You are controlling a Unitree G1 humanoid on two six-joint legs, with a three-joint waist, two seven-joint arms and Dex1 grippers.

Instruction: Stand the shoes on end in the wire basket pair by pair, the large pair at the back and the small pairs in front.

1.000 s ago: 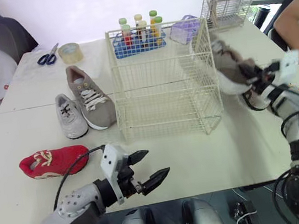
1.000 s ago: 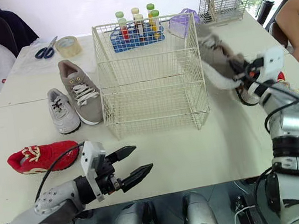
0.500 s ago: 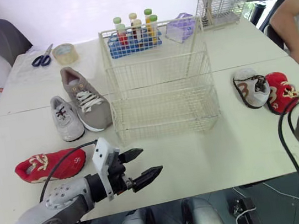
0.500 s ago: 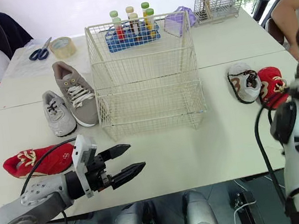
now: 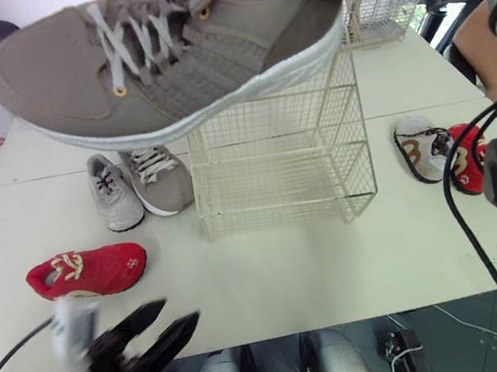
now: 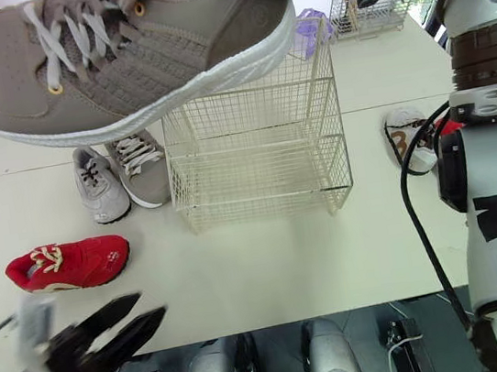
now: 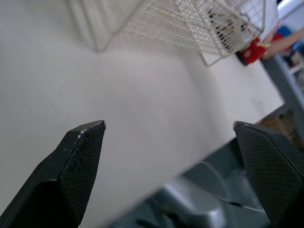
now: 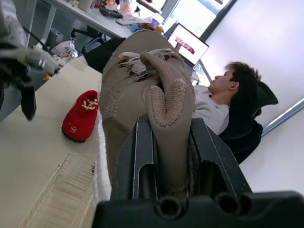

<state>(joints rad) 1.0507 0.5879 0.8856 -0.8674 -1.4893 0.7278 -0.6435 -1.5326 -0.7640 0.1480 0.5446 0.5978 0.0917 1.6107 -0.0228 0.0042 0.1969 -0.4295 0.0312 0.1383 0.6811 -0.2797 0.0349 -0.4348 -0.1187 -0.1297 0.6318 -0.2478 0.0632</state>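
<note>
Right gripper (image 8: 169,121) clamped on large grey shoe (image 5: 184,56) at heel; left gripper (image 7: 168,124) apart. Advise lowering it toe-down at 12 o'clock of wire basket (image 5: 279,172).

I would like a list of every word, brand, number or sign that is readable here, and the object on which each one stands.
"3" or "B", uncertain: brown mark on the small white shoe.
White marks on the red shoe at the robot's left: "S", uncertain.
Picture on the monitor screen: too blurred to read.
No text visible on the large grey shoe.
</note>
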